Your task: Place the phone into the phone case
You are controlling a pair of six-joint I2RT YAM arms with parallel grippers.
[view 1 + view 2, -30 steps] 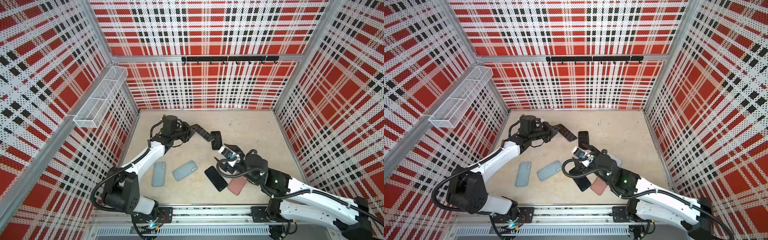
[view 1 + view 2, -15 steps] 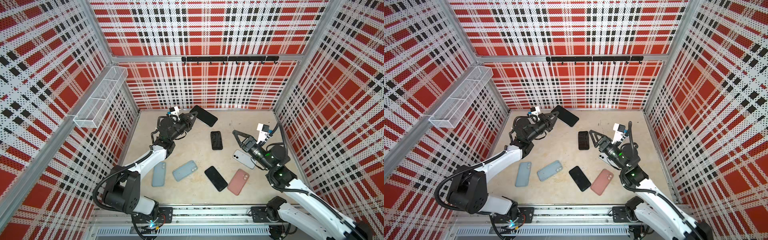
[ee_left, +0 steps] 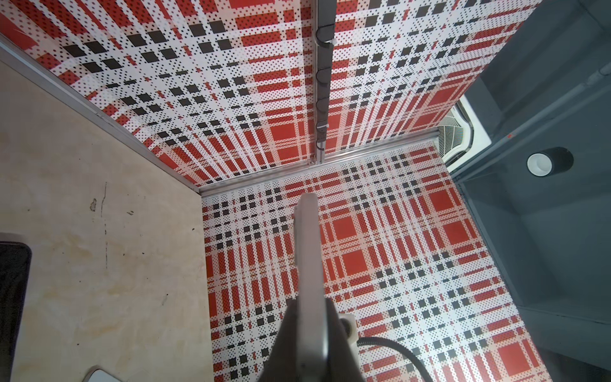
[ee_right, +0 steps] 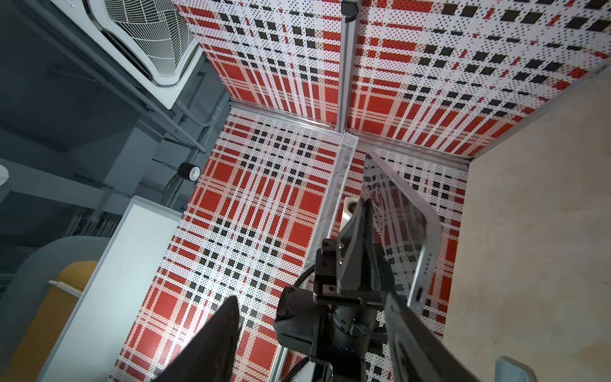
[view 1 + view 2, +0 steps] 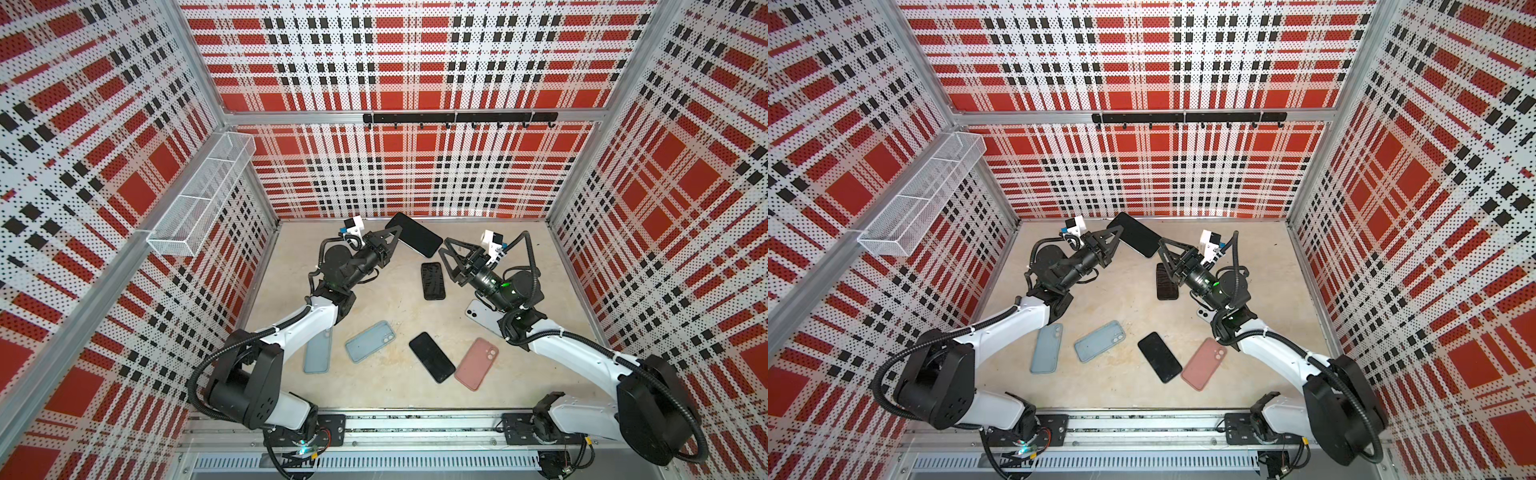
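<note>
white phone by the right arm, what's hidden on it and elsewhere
- white phone: top right view, the right arm covers most of it.
- leftmost blue case: both top views, the left arm hides its far end.
- held phone: left wrist view, seen edge-on only.

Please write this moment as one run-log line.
left gripper: shut on raised phone | right gripper: open, facing phone | black case: on table
</note>
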